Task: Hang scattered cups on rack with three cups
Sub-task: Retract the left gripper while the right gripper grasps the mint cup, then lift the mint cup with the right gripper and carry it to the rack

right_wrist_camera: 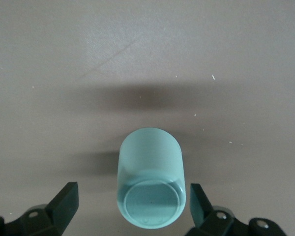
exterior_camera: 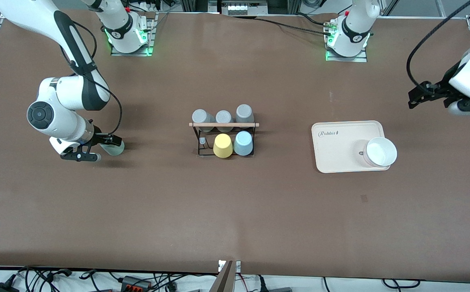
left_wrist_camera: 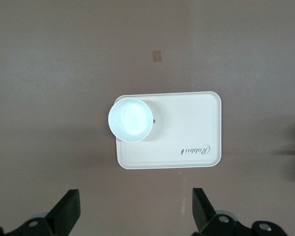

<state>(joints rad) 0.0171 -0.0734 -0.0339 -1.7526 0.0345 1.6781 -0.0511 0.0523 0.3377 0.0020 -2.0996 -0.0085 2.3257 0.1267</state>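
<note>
the mint green cup stands upside down on the brown table, at the right arm's end, well apart from the rack. the right gripper is down around this cup, with one black finger on each side of it. the fingers are spread wide and there is a small gap between each finger and the cup, so the cup is not pinched. the rack stands in the middle of the table. it is black wire with a light wooden bar on top. the light blue cup sits upside down on the rack, on the row nearer the front camera, just beside a yellow cup. three grey cups sit on the row farther from the camera. toward the left arm's end of the table is a pale tray with a white bowl on its corner. the left gripper waits high in the air near that end, with its fingers spread and nothing in them.
</note>
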